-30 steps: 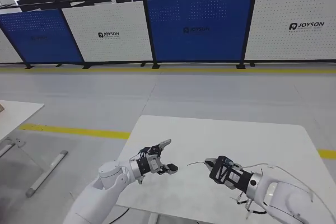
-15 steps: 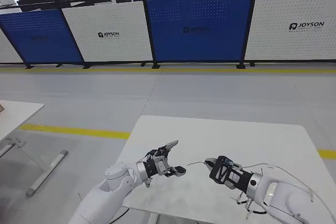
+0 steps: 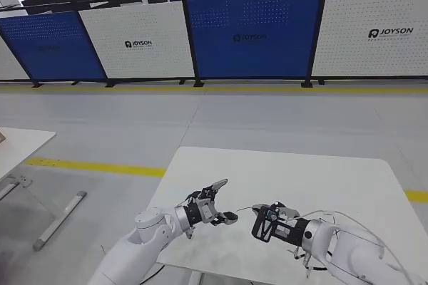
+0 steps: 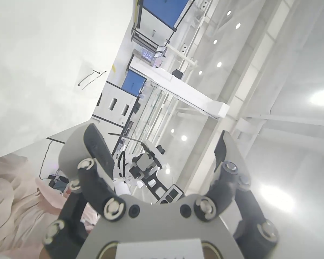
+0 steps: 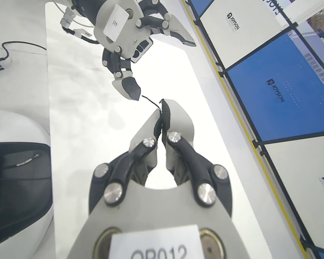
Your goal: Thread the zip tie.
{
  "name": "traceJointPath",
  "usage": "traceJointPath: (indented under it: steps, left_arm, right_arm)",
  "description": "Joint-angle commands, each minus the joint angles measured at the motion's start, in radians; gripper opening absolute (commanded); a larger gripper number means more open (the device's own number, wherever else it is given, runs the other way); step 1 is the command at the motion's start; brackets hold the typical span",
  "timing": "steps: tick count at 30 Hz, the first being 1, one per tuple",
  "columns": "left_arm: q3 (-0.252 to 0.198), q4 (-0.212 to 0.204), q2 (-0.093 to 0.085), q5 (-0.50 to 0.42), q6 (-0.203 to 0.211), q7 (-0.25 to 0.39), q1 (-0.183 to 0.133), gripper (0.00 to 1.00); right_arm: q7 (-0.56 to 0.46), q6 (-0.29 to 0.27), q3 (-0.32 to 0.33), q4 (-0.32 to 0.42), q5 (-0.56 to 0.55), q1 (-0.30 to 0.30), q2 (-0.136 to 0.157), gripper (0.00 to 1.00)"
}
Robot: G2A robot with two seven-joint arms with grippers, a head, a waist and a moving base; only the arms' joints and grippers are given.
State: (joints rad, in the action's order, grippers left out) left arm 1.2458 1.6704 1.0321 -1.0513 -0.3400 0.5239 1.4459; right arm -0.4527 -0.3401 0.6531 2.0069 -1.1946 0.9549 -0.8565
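Observation:
In the right wrist view, my right gripper (image 5: 161, 110) is shut on a thin black zip tie (image 5: 151, 101) whose free end sticks out past its fingertips. My left gripper (image 5: 164, 71) stands open just beyond it, and its lower fingertip (image 5: 131, 88) almost touches the tie's end. From above, the left gripper (image 3: 227, 203) and right gripper (image 3: 257, 210) face each other well above the white table (image 3: 292, 171), with the zip tie (image 3: 244, 209) as a fine line between them. The left wrist view has the left gripper (image 4: 156, 130) spread wide with nothing between its fingers.
Both grippers work near the table's front edge, and bare tabletop stretches behind and to the right. A few thin dark strands (image 4: 90, 78) lie on the table surface in the left wrist view. A second white table (image 3: 7, 153) stands off to the left across the floor.
The left gripper moved right toward the right gripper, then held. The right gripper then shifted left with the zip tie, bringing the tie's end close to the left gripper's lower fingertip.

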Motion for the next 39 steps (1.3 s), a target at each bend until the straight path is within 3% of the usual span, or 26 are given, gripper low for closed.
traceJointPath:
  steps: [1,5,8,10,16,22,26,28,29,32,33,39]
  left_arm:
    - [0.000,0.000,0.000,0.000,0.000,0.000,0.000,1.00]
    - [-0.008,0.006,0.002,-0.004,0.006,-0.012,0.002,1.00]
    - [-0.040,0.008,0.002,-0.036,0.000,0.010,0.006,1.00]
    - [-0.062,0.008,-0.001,-0.077,0.000,-0.010,-0.004,1.00]
    - [-0.066,0.011,-0.002,-0.091,0.000,-0.033,-0.009,1.00]
    - [-0.075,0.012,0.002,-0.101,0.000,-0.046,-0.012,1.00]
    - [-0.080,0.006,0.005,-0.112,0.001,-0.046,-0.026,1.00]
    - [-0.078,0.000,0.007,-0.130,0.005,-0.058,-0.032,0.56]
    - [-0.076,0.000,0.008,-0.132,0.009,-0.066,-0.033,0.42]
    - [-0.077,-0.001,0.010,-0.133,0.006,-0.083,-0.033,0.38]
    - [-0.078,-0.002,0.010,-0.132,0.004,-0.089,-0.033,0.29]
    - [-0.084,-0.013,0.012,-0.134,0.000,-0.095,-0.038,0.15]
  right_arm:
    - [0.000,0.000,0.002,0.000,0.001,0.002,0.000,0.00]
    - [0.000,0.000,0.002,0.000,0.001,0.002,0.000,0.00]
    - [0.000,0.000,0.002,0.000,0.001,0.002,0.000,0.00]
    - [0.000,0.000,0.002,0.000,0.001,0.002,0.000,0.00]
    - [0.000,0.000,0.002,0.000,0.001,0.002,0.000,0.00]
    - [0.025,0.005,0.009,0.008,-0.117,0.004,-0.011,0.00]
    - [0.010,0.000,-0.021,-0.007,-0.146,-0.012,-0.030,0.00]
    - [0.001,0.000,-0.035,-0.014,-0.146,-0.020,-0.037,0.00]
    - [0.001,0.000,-0.035,-0.014,-0.146,-0.020,-0.037,0.00]
    - [0.001,0.000,-0.035,-0.014,-0.146,-0.020,-0.037,0.00]
    - [0.001,0.000,-0.035,-0.014,-0.146,-0.020,-0.037,0.00]
    - [0.001,0.000,-0.035,-0.014,-0.146,-0.020,-0.037,0.00]
